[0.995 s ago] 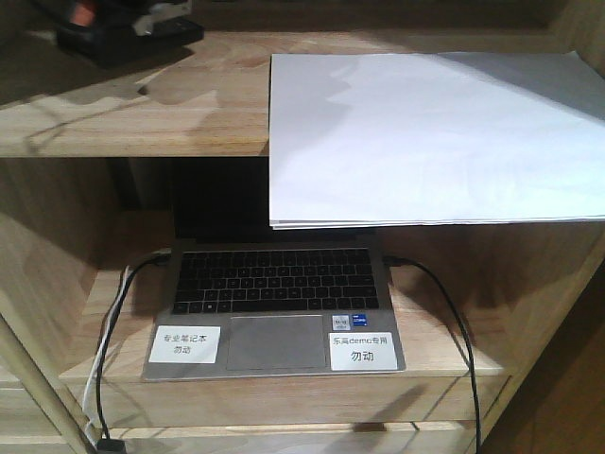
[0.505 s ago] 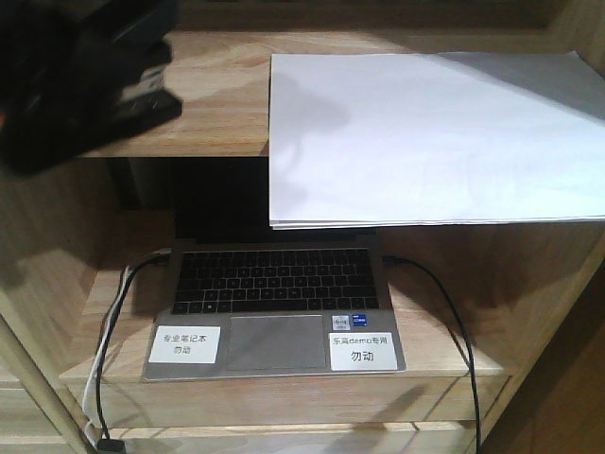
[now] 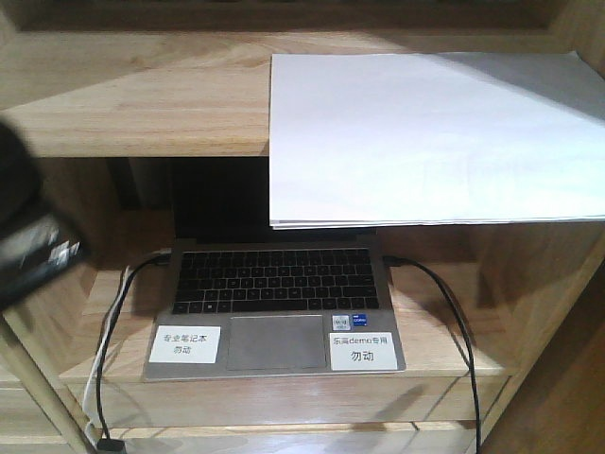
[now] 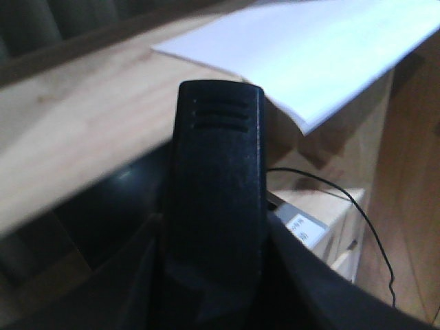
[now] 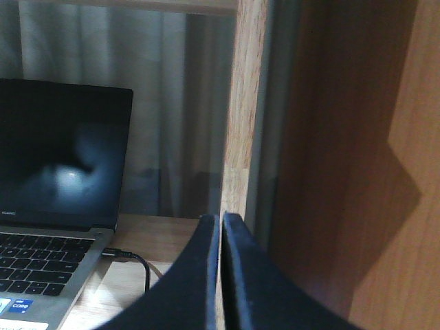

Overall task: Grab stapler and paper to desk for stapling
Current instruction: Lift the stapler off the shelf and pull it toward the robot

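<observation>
In the front view the paper (image 3: 425,132) lies flat on the upper worktop (image 3: 142,104) of a wooden shelf unit, at its right side, and the near edge of the stack hangs out over the front edge of the board. Below it, on the lower worktop (image 3: 435,350), stands an open laptop (image 3: 274,284) with two white labels (image 3: 185,342) on its palm rest, and a black cable (image 3: 454,312) goes down from its right side. At the left edge of this view there is a dark blurred shape (image 3: 28,251), and I cannot tell from here what it is. In my left wrist view my left gripper (image 4: 214,275) is pinching the stapler (image 4: 216,185): its black body with three short grooves near the top stands upright between my two dark fingers (image 4: 137,275), in the air in front of the shelf unit and apart from both boards. Behind it I see the upper worktop (image 4: 89,130) and the paper (image 4: 323,48) with one corner sticking out past the edge, and lower at the right a corner of the laptop (image 4: 292,213) and a thin cable (image 4: 330,185). In my right wrist view my right gripper (image 5: 221,275) is pressed together with nothing between the fingers. It is beside a wooden upright (image 5: 237,110), and the laptop (image 5: 55,158) with its dark screen is at the left, with a cable (image 5: 134,261) plugged in its side.
</observation>
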